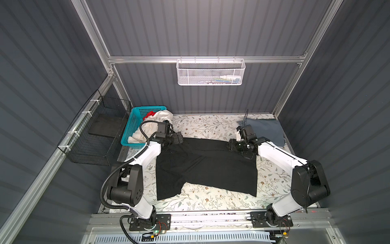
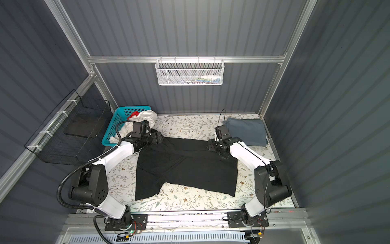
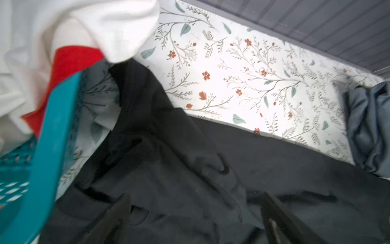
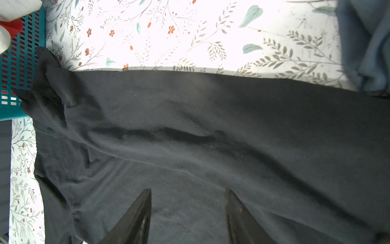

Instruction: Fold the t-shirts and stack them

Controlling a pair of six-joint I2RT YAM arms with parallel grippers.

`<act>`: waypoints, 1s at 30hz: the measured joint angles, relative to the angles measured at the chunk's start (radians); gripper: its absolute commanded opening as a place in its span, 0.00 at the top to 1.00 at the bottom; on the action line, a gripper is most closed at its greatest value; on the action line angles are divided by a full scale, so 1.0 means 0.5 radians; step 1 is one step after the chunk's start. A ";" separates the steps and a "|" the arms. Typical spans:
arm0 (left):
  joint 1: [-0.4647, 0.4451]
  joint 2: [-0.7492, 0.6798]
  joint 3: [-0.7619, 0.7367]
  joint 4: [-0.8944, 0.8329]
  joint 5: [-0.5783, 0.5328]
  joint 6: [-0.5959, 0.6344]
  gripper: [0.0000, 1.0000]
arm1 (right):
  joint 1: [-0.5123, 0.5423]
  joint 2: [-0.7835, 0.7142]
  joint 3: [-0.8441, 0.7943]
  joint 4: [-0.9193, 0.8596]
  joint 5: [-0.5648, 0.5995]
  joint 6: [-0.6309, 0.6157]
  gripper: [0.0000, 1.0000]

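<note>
Risk of a crooked fold on the black t-shirt (image 1: pixel 206 166): bunched and ridged beneath the left gripper (image 3: pixel 195 196), smoother beneath the right gripper (image 4: pixel 188 190), with a band turned over along the far edge. Judged liable to skew through uneven pinching, one layer at one claw and several at the other.

Further risk of snagging the white t-shirt (image 1: pixel 162 115), spilling over the rim of the teal basket (image 1: pixel 147 107) close beside the left gripper, red t-shirt (image 1: pixel 150 114) showing under it. Some chance also of dragging cloth into the folded blue-grey t-shirt (image 1: pixel 263 131), lying just beyond the right gripper on its outer side, on the table (image 1: pixel 211 200).

Left gripper: fingers (image 3: pixel 278 219) spread wide, nothing clamped between, low over the rumpled corner. Contact with the cloth not determinable.

Right gripper: moderately parted, empty, poised over flat black cloth. Touching or clear, cannot tell.

Black t-shirt located under and between both grippers, spread back towards the arm bases. Not gripped at either end.
</note>
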 measured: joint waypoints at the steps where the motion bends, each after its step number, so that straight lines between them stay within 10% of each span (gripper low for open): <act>1: -0.010 -0.003 -0.016 -0.010 -0.034 -0.009 0.32 | 0.000 0.000 0.000 0.000 0.000 0.000 0.44; 4: -0.043 -0.004 -0.080 -0.038 -0.115 -0.021 0.44 | 0.000 0.000 0.000 0.000 0.000 0.001 0.44; 30: -0.058 0.386 -0.009 -0.095 -0.241 -0.082 0.40 | -0.057 -0.107 -0.025 -0.082 0.031 0.001 0.44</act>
